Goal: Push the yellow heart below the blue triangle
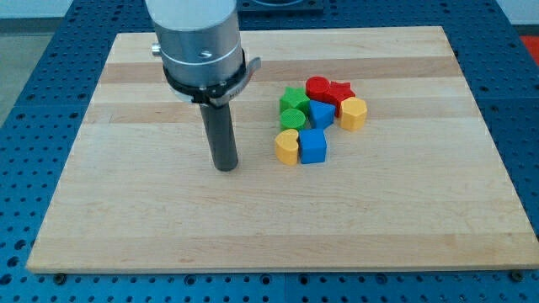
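tip [226, 167] at 9 o'clock of yellow heart [287, 146], apart | heart touches blue cube [312, 146] | blue triangle [322, 114] at 1 o'clock | no fingers, only a rod

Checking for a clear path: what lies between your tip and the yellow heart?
Nothing: in the camera view only bare board separates my tip from the yellow heart, which sits to the tip's right.
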Robot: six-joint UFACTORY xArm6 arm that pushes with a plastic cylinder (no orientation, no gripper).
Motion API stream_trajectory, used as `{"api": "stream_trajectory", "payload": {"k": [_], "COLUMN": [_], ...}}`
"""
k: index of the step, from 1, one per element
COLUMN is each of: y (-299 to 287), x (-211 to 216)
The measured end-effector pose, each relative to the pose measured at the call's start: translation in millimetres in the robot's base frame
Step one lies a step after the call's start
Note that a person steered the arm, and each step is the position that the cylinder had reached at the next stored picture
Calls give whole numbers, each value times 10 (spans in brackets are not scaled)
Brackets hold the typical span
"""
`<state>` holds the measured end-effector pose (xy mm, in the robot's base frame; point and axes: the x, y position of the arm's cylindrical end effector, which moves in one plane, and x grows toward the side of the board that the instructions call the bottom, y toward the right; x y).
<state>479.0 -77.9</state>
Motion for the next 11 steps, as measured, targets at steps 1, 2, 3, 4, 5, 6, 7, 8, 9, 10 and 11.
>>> {"api": "stream_trajectory", "payload": {"k": [1,2,3,4,5,6,7,8,9,10,11], "y": [16,120,302,509,670,835,951,955,984,1163,1336], "x": [-62,-62,-62,-62,-62,-62,-62,-5,171,171,156]}}
